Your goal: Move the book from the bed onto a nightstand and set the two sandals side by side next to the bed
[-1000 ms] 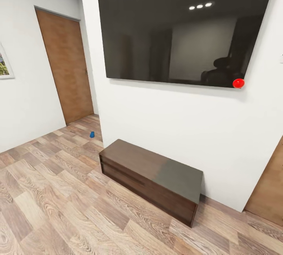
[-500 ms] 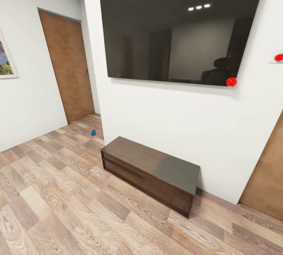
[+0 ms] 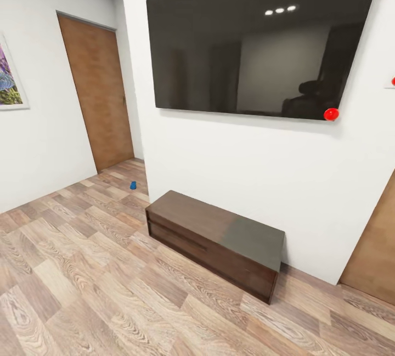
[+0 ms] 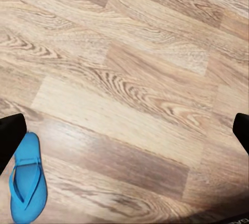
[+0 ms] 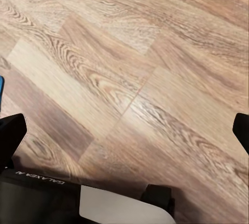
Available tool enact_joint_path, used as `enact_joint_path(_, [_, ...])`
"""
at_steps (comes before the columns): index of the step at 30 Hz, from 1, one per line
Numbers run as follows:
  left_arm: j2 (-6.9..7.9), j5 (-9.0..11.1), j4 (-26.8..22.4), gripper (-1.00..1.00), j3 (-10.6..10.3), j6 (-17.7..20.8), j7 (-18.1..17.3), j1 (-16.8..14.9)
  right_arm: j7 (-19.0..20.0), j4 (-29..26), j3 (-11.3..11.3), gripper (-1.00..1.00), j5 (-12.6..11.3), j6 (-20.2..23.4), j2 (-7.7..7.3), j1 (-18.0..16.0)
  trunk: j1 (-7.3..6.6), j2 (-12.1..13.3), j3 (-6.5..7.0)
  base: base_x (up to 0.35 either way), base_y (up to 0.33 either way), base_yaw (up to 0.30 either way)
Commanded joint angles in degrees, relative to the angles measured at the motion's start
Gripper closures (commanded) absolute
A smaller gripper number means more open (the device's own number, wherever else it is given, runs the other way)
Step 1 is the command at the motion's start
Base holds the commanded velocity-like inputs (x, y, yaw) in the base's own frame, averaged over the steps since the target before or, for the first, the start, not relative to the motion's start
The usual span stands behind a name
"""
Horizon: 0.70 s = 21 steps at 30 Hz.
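A bright blue sandal [image 4: 28,180] lies flat on the wood-plank floor in the left wrist view, close to one finger of my left gripper [image 4: 124,133]. That gripper hangs above the floor, open, with nothing between its fingers [image 4: 10,136]. My right gripper [image 5: 124,130] is open too, over bare planks, its dark fingertips [image 5: 10,130] far apart. A sliver of blue [image 5: 1,86] shows at the edge of the right wrist view; I cannot tell what it is. The book, bed and nightstand are out of view.
The head view faces a white wall with a large black TV [image 3: 258,43]. Below it stands a long dark glossy bench unit [image 3: 216,241]. A brown door [image 3: 99,90] is at the left, and a small blue object [image 3: 133,185] lies on the floor near it.
The whole head view has shifted a little, so the camera has moved. The TV, bench and door keep their places relative to each other.
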Motion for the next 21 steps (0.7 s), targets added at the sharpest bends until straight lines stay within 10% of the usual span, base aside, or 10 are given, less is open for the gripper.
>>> enact_joint_path(1, [0.0, -0.19, 0.05, -1.0, 0.08, -0.24, -0.2, -0.04, 0.35, 0.01, -0.17, -1.0, -0.24, 0.02, 0.01, -0.02, 0.0, -0.03, -0.06, 0.0, 0.249, 0.0])
enact_joint_path(21, [0.0, -0.1, 0.05, -1.0, 0.15, -0.19, -0.21, -0.04, 0.35, 0.01, -0.17, -1.0, -0.24, 0.02, 0.01, -0.03, 0.0, -0.03, -0.06, 0.0, 0.117, 0.0])
